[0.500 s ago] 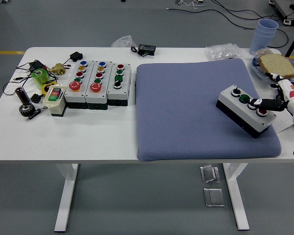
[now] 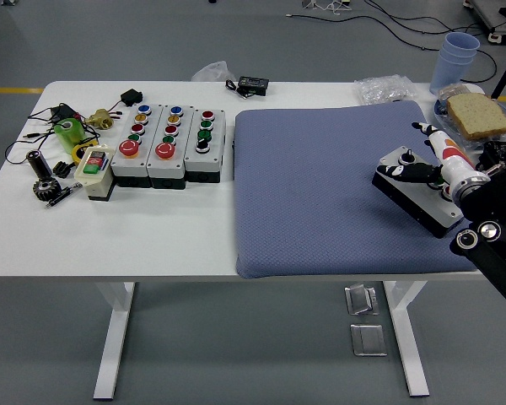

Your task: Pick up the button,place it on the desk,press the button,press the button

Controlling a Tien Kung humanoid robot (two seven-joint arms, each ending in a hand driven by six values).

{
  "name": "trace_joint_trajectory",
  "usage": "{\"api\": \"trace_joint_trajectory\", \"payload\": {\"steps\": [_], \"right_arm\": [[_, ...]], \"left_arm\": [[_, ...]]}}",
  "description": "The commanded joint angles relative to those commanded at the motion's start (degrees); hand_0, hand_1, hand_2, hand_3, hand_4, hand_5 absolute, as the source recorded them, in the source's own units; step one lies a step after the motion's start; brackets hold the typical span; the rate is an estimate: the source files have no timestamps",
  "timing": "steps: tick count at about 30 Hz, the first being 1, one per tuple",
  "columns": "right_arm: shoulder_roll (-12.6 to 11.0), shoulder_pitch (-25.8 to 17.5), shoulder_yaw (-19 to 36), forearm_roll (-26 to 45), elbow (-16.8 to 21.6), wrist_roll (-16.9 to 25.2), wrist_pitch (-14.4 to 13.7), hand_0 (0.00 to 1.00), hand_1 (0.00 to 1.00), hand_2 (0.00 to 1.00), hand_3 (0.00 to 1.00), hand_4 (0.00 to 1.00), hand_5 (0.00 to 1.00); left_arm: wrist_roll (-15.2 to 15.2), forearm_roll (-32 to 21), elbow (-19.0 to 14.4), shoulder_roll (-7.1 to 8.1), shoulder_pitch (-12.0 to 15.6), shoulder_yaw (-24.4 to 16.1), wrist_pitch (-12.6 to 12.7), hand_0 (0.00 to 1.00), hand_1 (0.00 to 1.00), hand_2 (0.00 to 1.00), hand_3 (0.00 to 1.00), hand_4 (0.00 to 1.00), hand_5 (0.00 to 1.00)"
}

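Note:
A grey button box (image 2: 404, 159) with a black base lies tilted on the blue pad (image 2: 320, 186), near its right edge. A black knob shows on its far left end; its other buttons are hidden under my hand. My right hand (image 2: 402, 150) reaches in from the right and hovers above the box. Its fingers (image 2: 434, 139) are spread, one pointing up and left past the box's far edge, the thumb held over the top towards the box's left corner. The box stays on the pad. My left arm is out of view.
Three more button boxes (image 2: 169, 143) stand in a row at the left, with a small switch box (image 2: 94, 164), a green tape roll (image 2: 67, 131), a gear (image 2: 44, 187) and cables. A black adapter (image 2: 253, 83), a plastic bag (image 2: 384, 87), blue cups (image 2: 457, 57) and bread (image 2: 479, 114) lie along the back.
My right arm has come further in from the right. The hand, which was already above the box with its fingers spread, now reaches further over it.

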Motion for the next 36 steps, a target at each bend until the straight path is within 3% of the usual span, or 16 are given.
{"api": "trace_joint_trajectory", "payload": {"steps": [15,22,23,28,29,34,35,36], "right_arm": [[1.88,4.41,-5.89,-5.3,-11.95,-0.69,0.59,0.988,0.922,0.967,0.962,0.998,0.362],[1.54,5.26,-7.96,-8.64,-13.39,-1.65,1.24,0.968,0.906,0.942,0.945,0.998,0.366],[1.51,5.37,-8.02,-8.98,-13.49,-1.94,1.38,0.901,0.827,0.87,0.88,0.998,0.345],[1.84,6.11,-8.11,-9.87,-14.84,-4.58,2.55,0.901,0.827,0.87,0.88,0.998,0.345],[1.89,6.24,-8.16,-9.99,-15.14,-5.06,2.76,0.791,0.666,0.744,0.811,0.998,0.343],[2.03,6.72,-8.37,-10.48,-16.52,-7.07,3.5,0.791,0.666,0.744,0.811,0.998,0.343],[2.01,6.81,-8.43,-10.58,-16.82,-7.29,3.31,0.636,0.478,0.599,0.718,0.977,0.306],[2.0,6.84,-8.46,-10.62,-16.94,-7.38,3.23,0.636,0.478,0.599,0.718,0.977,0.306]], "left_arm": [[0.12,-0.12,0.0,0.0,-0.23,0.02,0.1,0.529,0.419,0.417,0.425,0.255,0.506],[0.25,-0.13,0.0,0.0,-0.65,0.19,0.17,0.529,0.42,0.417,0.427,0.253,0.504],[0.2,-0.44,0.0,0.0,-0.66,0.3,0.23,0.528,0.42,0.418,0.427,0.25,0.506],[0.09,-0.88,0.0,0.0,-0.86,0.55,0.32,0.528,0.42,0.418,0.427,0.25,0.506],[0.11,-0.82,0.0,0.0,-0.91,0.52,0.32,0.529,0.42,0.417,0.426,0.251,0.504],[0.09,-1.06,0.0,0.0,-0.98,0.57,0.37,0.529,0.42,0.417,0.426,0.251,0.504],[0.13,-0.87,0.0,0.0,-1.01,0.49,0.34,0.529,0.42,0.417,0.428,0.25,0.508],[0.15,-0.8,0.0,0.0,-1.02,0.46,0.33,0.529,0.42,0.417,0.428,0.25,0.508]]}}
